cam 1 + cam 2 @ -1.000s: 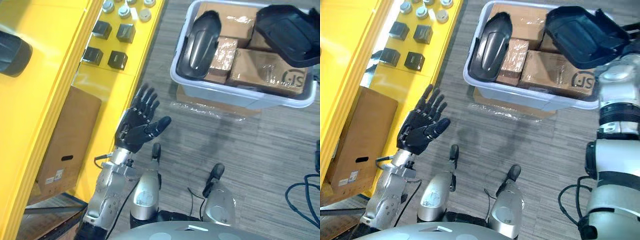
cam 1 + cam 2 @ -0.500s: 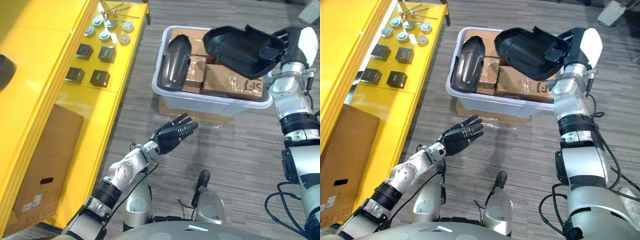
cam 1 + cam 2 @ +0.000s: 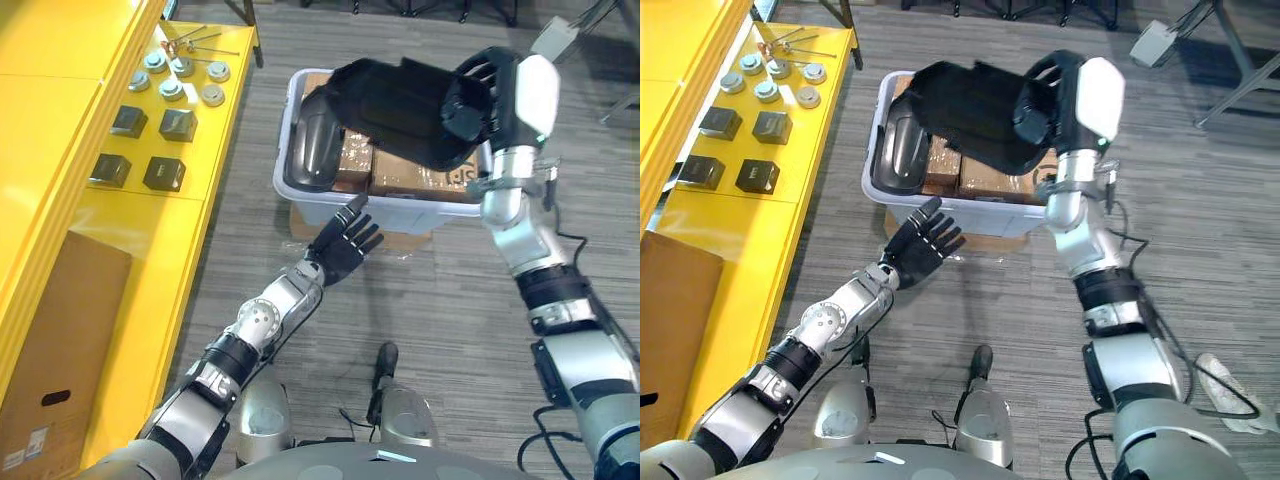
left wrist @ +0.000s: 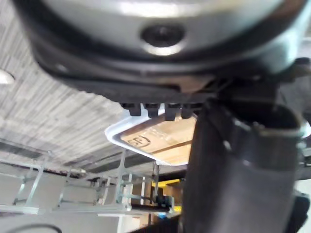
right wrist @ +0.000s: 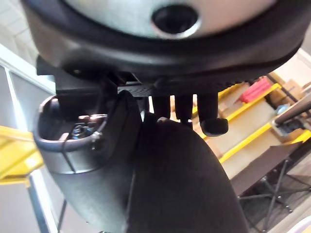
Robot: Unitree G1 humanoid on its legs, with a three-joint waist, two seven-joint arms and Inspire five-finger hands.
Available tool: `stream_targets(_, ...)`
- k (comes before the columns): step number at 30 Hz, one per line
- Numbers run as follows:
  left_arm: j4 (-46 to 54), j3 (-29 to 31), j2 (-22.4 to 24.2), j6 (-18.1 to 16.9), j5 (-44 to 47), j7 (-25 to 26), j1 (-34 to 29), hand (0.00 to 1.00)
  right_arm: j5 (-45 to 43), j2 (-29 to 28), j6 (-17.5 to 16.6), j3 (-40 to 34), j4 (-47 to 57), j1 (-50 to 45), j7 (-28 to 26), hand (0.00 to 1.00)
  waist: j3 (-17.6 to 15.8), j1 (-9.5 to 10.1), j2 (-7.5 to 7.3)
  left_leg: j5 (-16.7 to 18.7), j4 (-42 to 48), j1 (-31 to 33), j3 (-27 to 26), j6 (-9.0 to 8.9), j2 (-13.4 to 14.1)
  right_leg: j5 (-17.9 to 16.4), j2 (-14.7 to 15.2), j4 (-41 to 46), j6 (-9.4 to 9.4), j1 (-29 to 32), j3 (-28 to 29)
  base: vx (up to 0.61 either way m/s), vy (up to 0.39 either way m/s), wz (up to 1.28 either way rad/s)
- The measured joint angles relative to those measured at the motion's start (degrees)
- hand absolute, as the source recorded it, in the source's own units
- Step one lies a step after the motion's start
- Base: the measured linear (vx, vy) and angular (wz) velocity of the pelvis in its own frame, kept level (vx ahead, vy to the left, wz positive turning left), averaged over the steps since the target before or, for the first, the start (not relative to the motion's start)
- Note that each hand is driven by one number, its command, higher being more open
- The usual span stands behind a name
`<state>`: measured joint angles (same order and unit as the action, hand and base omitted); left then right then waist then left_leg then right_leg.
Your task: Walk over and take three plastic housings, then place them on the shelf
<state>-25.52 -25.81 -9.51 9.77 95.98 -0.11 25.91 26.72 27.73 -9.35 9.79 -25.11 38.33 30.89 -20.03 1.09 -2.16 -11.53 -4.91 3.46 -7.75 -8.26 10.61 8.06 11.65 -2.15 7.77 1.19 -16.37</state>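
One yellow shelf: it runs along the robot's left side.
Grey bin: on the floor ahead, with cardboard boxes inside.
Held housing: black plastic, lifted above the bin in the right robot hand.
Second housing: black, it lies in the bin's left end.
Right robot hand: fingers curled, clamped on the held housing.
Left robot hand: fingers straight and apart, it holds nothing, near the bin's front wall.
Black blocks: on the shelf, beside round metal parts.
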Motion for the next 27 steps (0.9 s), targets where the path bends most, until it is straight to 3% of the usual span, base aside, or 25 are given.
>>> stream_targets(3, -1.2, 0.0, 1.0, -2.4, 3.2, 0.2, 1.8, 1.00, 0.1, -2.1, -1.4, 1.7, 0.9, -2.0, 0.0, 0.00, 0.7, -0.13, -0.92, 0.1, -0.2, -0.4, -0.4, -0.05, 0.0, 0.0, 0.1, 0.0, 0.01, -0.1, 0.3, -0.02, -0.004, -0.06)
stream_targets(12, -5.9, 0.4, 3.6, -6.6, 8.9, 3.3, 3.3, 1.00, 6.1, -4.8, -4.0, 2.9, 2.9, -4.5, -0.4, 0.00, 1.3, -1.25, -1.32, 0.3, -0.2, -1.7, -1.7, 0.02, -0.1, 0.2, 0.2, -0.1, 0.28, -0.4, 1.6, -0.03, -0.011, -0.07)
stream_targets(24, -7.8, 0.4, 5.2, -14.1, 16.5, 1.7, 7.0, 1.00, 6.2, -6.2, -7.8, 5.0, 3.0, -8.3, -0.7, 0.00, 1.3, -1.44, -1.38, 0.4, 0.0, -2.0, -2.2, -0.09, -0.1, 1.0, 0.1, -1.0, 0.24, -0.7, 1.9, 0.00, -0.004, -0.02)
stream_targets(25, -7.8, 0.4, 5.2, -14.9, 16.5, 1.3, 7.0, 0.00, 6.2, -6.2, -8.5, 5.0, 3.0, -8.3, -0.7, 0.00, 1.4, -1.42, -1.40, 0.4, 0.0, -2.0, -2.2, -0.09, -0.2, 1.0, 0.1, -1.0, 0.24, -0.8, 1.9, 0.00, 0.000, 0.00)
stream_targets(27, -7.8, 0.9, 5.2, -15.1, 16.5, 0.9, 7.0, 0.00, 6.1, -6.4, -9.0, 5.0, 3.1, -8.4, -0.7, 0.00, 1.4, -1.42, -1.45, 0.4, 0.0, -2.0, -2.1, -0.10, -0.2, 1.0, 0.1, -1.0, 0.25, -0.8, 1.8, 0.00, 0.000, 0.00)
